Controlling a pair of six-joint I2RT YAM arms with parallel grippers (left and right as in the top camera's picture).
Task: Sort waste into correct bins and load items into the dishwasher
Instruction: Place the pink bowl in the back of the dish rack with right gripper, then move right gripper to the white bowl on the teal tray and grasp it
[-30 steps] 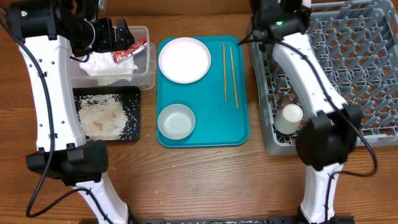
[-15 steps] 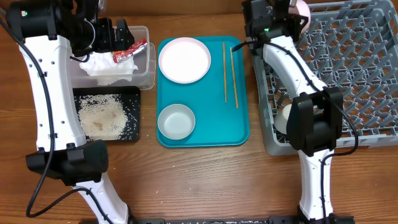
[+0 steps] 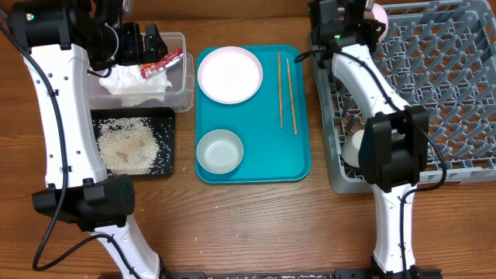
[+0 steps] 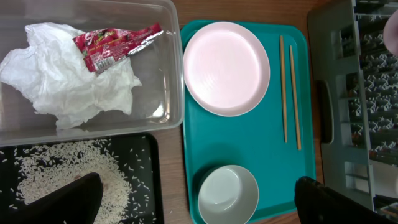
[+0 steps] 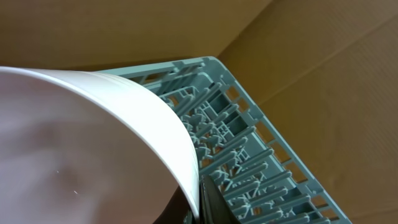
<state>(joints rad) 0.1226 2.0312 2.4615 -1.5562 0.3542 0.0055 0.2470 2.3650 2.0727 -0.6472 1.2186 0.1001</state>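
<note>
My right gripper [image 5: 202, 199] is shut on the rim of a white bowl [image 5: 81, 143], held above the far left corner of the grey dish rack [image 3: 442, 93]; the bowl's edge shows in the overhead view [image 3: 378, 11]. My left gripper [image 4: 198, 190] is open and empty, high above the bins. The napkin [image 4: 68, 78] and red wrapper [image 4: 115, 45] lie in the clear tub [image 3: 182, 74]. Rice [image 3: 128, 143] lies in the black tray [image 3: 167, 167]. The plate [image 3: 230, 74], second bowl [image 3: 220, 151] and chopsticks [image 3: 287, 89] lie on the teal tray [image 3: 256, 167]. The cup [image 3: 358, 147] is in the rack.
The rack's left wall [image 4: 329, 118] stands right beside the teal tray. A brown cardboard wall [image 5: 323, 68] rises behind the rack. Bare wooden table [image 3: 256, 225] runs along the front.
My right gripper with the bowl has shifted slightly near the rack's far left corner, and its forearm has swung. The left arm has not moved.
</note>
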